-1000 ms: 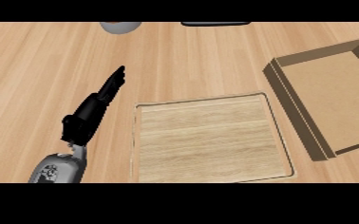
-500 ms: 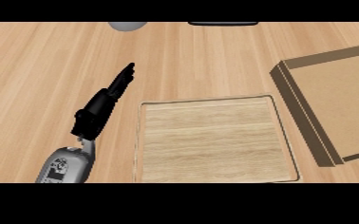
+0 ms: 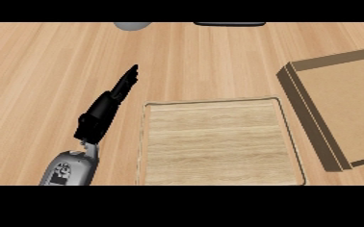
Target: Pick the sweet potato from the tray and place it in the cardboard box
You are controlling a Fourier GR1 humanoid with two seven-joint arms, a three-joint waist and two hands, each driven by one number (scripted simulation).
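Left hand (image 3: 107,108) on my feed is flat and open, fingers straight and together, pointing up and to the right over the wooden counter (image 3: 199,57), just left of the tray (image 3: 213,103). Its grey forearm (image 3: 70,168) comes in from the bottom left. The tray's pale wood floor is all I see inside it, and honestly I can't tell where the sweet potato is. The cardboard box (image 3: 334,101) sits open to the right of the tray, near but not touching. A grey rounded thing (image 3: 133,25) and a dark flat thing (image 3: 229,24) peek in at the far edge.
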